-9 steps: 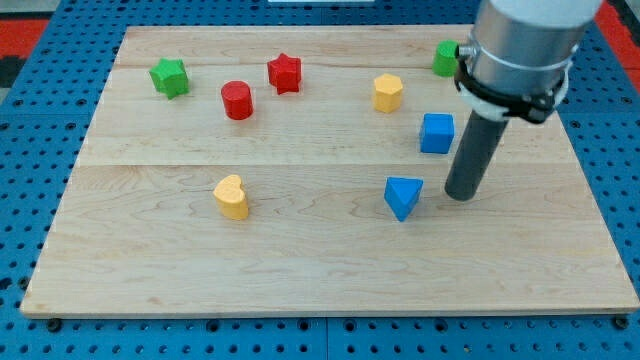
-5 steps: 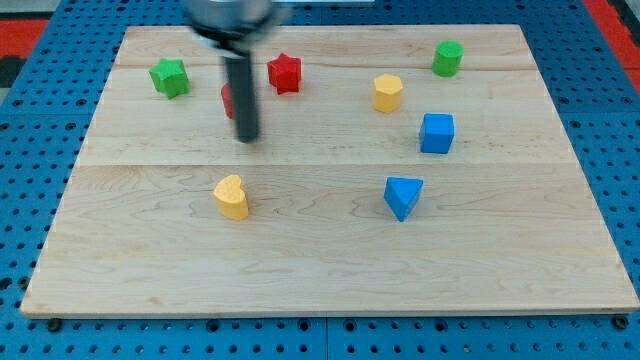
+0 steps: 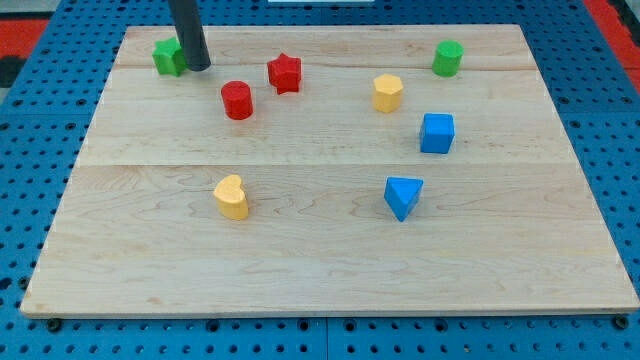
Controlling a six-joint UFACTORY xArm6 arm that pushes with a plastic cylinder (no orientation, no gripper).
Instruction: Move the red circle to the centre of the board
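Note:
The red circle sits on the wooden board in the upper left part. My tip rests on the board up and to the left of the red circle, with a small gap between them. The rod stands right next to the green star, partly covering its right side. A red star lies just right of the red circle, slightly higher.
A yellow heart lies below the red circle. A yellow hexagon, a blue cube, a blue triangle and a green cylinder lie in the right half. Blue pegboard surrounds the board.
The rod swept from the right side by the blue blocks across to the upper left, passing over the red circle. The green star has shifted slightly up. The other blocks have not moved.

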